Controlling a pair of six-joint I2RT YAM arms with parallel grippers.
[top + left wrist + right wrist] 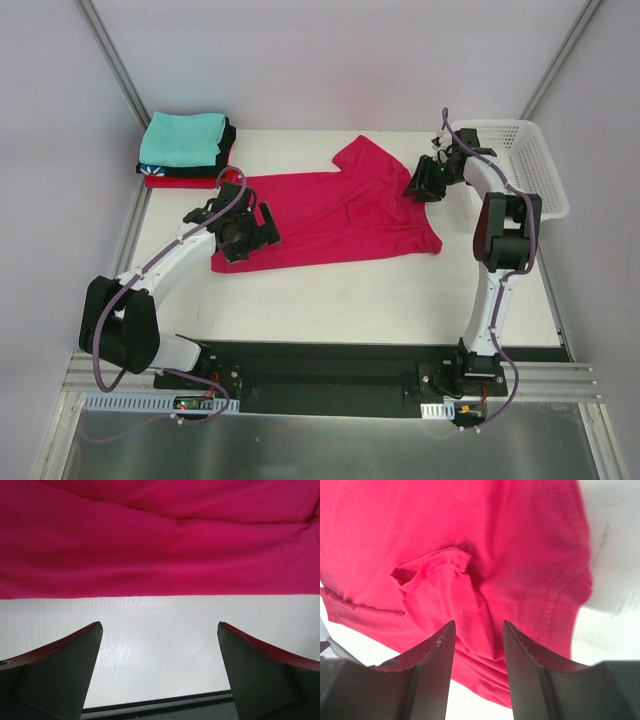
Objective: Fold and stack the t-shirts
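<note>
The white tabletop (350, 300) carries a crimson-pink t-shirt (340, 215) spread flat across its middle, one sleeve pointing to the far side. A white mesh basket (530, 160) sits at the far right edge. In the far left corner lies a folded stack: teal tee (180, 138) on top, black tee (229, 135) beneath, red tee (175, 182) lowest. The left tool (250, 238) hangs wide apart over bare tabletop at the shirt's near-left hem. The right tool (425, 185) is over the shirt's right sleeve, jaws partway apart with a ridge of cloth between them; whether they pinch it I cannot tell.
</note>
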